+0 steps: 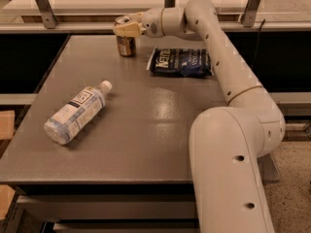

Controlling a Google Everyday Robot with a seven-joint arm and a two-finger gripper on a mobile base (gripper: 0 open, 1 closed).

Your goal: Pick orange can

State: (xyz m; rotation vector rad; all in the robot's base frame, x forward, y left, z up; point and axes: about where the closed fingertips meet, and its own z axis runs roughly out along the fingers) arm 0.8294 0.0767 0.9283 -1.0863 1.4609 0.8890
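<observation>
The orange can [126,45] stands upright near the far edge of the grey table [146,120], left of centre. Its body is shiny orange-bronze and part of its silver top shows. My gripper [127,28] reaches in from the right, and its tan fingers [130,29] close around the can's upper part. The can's base is at the table surface or barely above it; I cannot tell which. My white arm curves back from the gripper to the right front.
A dark blue chip bag [181,62] lies flat just right of the can, under my arm. A clear plastic water bottle [75,113] with a white label lies on its side at the left. A metal rail with posts [43,8] runs behind the table.
</observation>
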